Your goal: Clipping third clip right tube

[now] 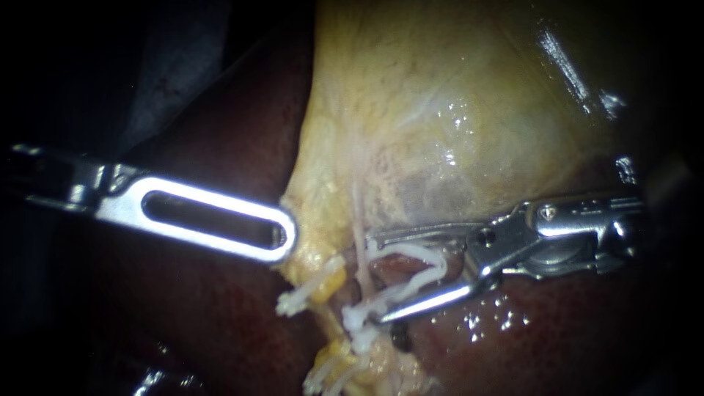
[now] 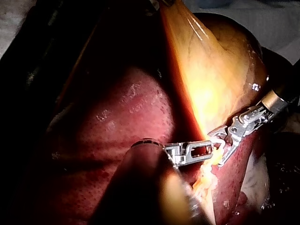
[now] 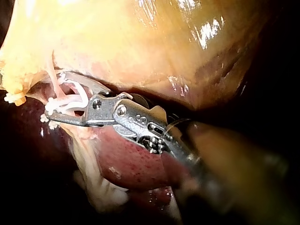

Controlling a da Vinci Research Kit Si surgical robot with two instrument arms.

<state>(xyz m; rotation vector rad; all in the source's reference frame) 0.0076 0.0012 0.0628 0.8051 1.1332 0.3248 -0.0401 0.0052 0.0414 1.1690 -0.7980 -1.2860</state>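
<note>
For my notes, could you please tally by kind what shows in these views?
Instruments: 2, the left instrument and the right instrument
Clips: 4 as far as I can tell, one clip held in the right instrument, three fitted below it
Liver: 1
Gallbladder: 1
Total: 8; the tubes are too tangled to count.

The pale yellow gallbladder point(image 1: 455, 95) glistens across the upper endoscope view, its lower edge ragged with yellow fat point(image 1: 326, 209). Dark red liver point(image 1: 557, 345) lies below and beside it, wet highlights speckling its surface.
</note>
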